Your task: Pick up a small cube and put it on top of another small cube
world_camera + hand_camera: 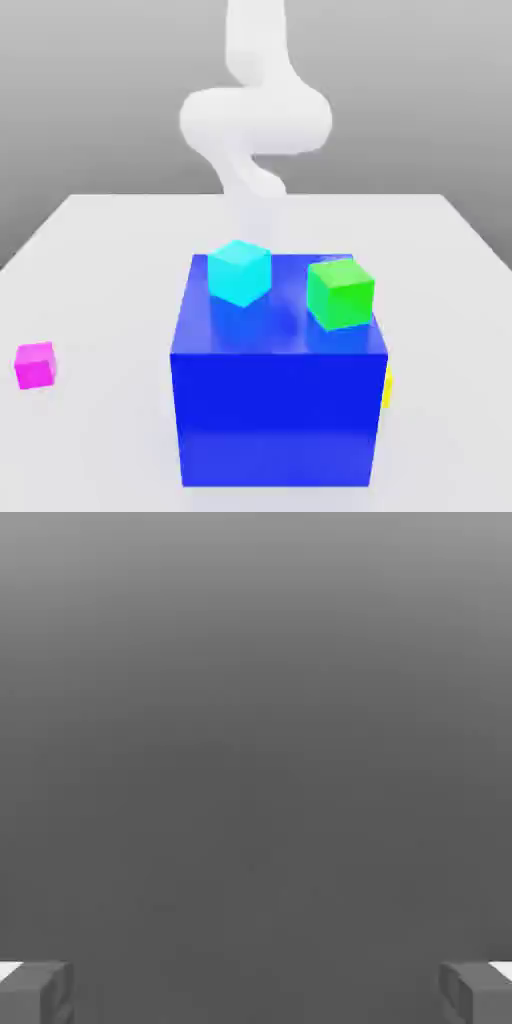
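Note:
The small magenta cube (35, 364) lies on the white table (110, 240) at the exterior view's left, apart from everything else. The small green cube (340, 292) sits on top of the big blue block (277, 420), near its right side in the exterior view. My white arm (255, 120) rises behind the block, well away from both cubes. In the hand view my gripper (256, 992) is open: its grey fingertips (35, 992) stand far apart with nothing between them, in front of plain grey background.
A cyan cube (239, 271) also rests on the blue block, left of the green one. A sliver of a yellow cube (387, 388) peeks out behind the block's right side. The table's edges run off on both sides.

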